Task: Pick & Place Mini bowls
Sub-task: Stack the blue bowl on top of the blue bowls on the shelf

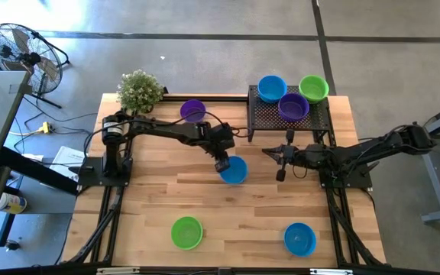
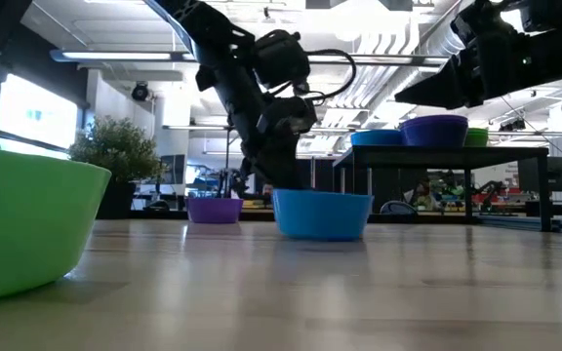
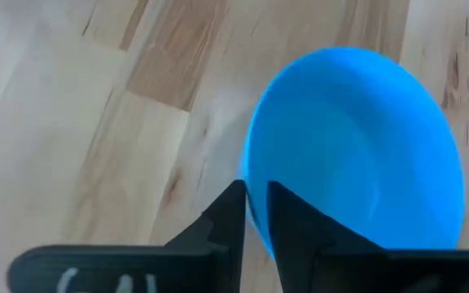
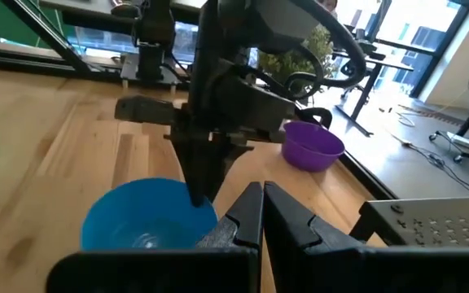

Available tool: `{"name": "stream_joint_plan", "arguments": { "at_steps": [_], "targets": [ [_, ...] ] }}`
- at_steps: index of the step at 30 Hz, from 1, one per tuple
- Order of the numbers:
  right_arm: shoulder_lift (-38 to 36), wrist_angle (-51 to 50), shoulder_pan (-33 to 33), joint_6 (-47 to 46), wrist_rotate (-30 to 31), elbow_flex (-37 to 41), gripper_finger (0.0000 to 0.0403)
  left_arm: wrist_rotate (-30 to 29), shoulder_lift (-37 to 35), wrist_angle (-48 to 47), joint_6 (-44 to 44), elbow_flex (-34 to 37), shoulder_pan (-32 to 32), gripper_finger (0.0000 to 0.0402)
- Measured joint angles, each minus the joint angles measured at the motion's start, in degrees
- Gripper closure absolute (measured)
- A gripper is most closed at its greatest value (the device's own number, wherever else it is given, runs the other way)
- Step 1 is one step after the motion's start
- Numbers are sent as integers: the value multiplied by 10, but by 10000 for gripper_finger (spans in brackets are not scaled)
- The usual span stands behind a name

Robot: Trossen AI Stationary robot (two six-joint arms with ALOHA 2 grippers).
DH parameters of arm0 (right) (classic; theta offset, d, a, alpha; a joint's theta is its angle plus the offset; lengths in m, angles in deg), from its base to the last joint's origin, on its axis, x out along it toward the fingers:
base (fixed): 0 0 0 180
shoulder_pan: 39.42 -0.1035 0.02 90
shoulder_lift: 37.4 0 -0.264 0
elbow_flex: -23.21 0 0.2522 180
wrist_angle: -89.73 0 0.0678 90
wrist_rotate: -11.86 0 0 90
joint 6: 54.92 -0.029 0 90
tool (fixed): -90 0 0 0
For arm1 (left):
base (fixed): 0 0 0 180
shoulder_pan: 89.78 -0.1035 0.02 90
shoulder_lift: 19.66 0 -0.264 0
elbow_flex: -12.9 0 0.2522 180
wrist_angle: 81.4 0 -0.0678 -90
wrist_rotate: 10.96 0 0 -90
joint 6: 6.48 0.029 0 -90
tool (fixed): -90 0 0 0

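Note:
A blue mini bowl sits at the middle of the table. My left gripper is slightly open around its rim, on the side toward the table's left. My right gripper is shut on nothing and hovers to the right of this bowl, in front of the stand. Other bowls rest on their bases: purple, green and blue on the table, and three on the black mesh stand. My left gripper straddles the blue bowl's rim on its left side, with one finger inside the bowl and one outside. The fingers come from above, pointing down. The bowl stands upright with its base at the table top.
On the stand at the far right are blue, purple and green bowls. A potted plant is at the far left corner. Bare wood lies between the centre and the two near bowls.

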Motion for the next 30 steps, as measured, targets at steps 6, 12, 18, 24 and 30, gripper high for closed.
{"name": "stream_joint_plan", "arguments": {
  "at_steps": [6, 12, 18, 24, 30],
  "targets": [
    [0, -6, 0, -27, -2, 0, 403, -10, -6, 9, 72, 0, 10, 366],
    [0, -5, 0, -33, -2, 0, 403, 1, -39, 70, 114, 19, 22, 394],
    [0, -11, 0, -53, 9, 0, 402, -37, -109, 233, 84, 132, 23, 400],
    [0, -6, 0, -60, 26, -1, 402, -56, -188, 460, 64, 313, 23, 401],
    [21, -27, -2, -74, 37, -41, 376, -103, -253, 677, 65, 474, 23, 401]
  ]
}}
